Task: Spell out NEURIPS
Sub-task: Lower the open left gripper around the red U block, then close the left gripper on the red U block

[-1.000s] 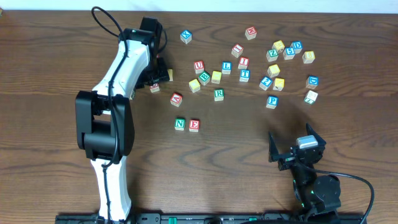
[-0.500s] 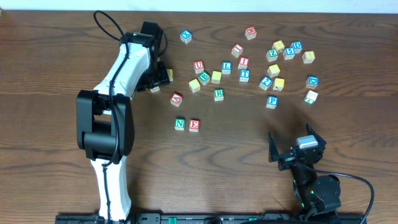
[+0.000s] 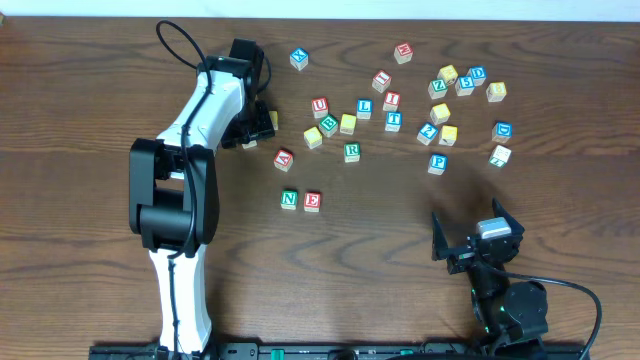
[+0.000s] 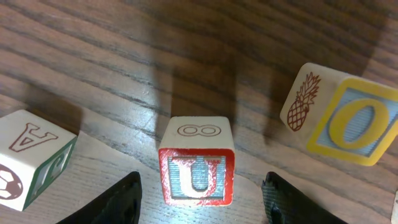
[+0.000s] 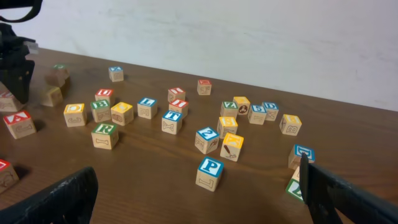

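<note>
In the left wrist view a red-framed U cube (image 4: 196, 163) stands on the table between my left gripper's (image 4: 201, 178) open fingers, with a gap on each side. Seen from overhead, the left gripper (image 3: 255, 125) covers this cube. The green N (image 3: 289, 199) and red E (image 3: 312, 201) cubes sit side by side in the middle. The green R (image 3: 352, 152), red I (image 3: 392, 100) and blue P (image 3: 437, 163) (image 5: 210, 173) lie loose farther right. My right gripper (image 3: 470, 230) (image 5: 199, 202) rests open and empty near the front edge.
A green-framed cube (image 4: 31, 155) lies left of the left gripper and a yellow O cube (image 4: 348, 118) right of it. A red A cube (image 3: 284, 158) sits above N. Several other letter cubes, such as blue L (image 3: 364, 106) and T (image 3: 394, 121), are scattered at the back right.
The left arm has shifted slightly to the right over the cubes at the back left. No cube has been lifted, and the right arm has not moved.
</note>
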You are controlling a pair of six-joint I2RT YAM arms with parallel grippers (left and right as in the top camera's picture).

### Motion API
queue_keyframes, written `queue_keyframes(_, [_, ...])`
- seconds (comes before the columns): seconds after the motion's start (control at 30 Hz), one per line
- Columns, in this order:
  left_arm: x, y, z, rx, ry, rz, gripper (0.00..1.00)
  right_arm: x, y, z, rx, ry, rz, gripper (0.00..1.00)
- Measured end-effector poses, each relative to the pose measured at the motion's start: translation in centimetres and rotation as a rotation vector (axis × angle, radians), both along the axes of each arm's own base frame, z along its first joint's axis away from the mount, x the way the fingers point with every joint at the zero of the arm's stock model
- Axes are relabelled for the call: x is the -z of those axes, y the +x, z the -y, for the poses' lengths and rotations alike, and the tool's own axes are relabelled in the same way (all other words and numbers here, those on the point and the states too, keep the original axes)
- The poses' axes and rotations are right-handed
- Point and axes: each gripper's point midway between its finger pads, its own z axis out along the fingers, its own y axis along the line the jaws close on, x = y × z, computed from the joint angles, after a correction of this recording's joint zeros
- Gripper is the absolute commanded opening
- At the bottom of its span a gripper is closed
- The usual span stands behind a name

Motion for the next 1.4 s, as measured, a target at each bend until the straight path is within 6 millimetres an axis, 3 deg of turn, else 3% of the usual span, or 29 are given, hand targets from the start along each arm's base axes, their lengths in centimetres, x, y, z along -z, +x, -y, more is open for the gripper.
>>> queue_keyframes(0.43, [-0.1, 1.0, 0.2, 0.022, -0.005, 0.039, 0.61, 0.0, 0.0, 0.0, 0.000, 0.000, 0.000, 0.99])
queue_keyframes(1.4, [0.8, 0.9, 0.2, 0.038, -0.004, 0.046, 0.59, 0.0, 0.0, 0.0, 0.000, 0.000, 0.000, 0.99])
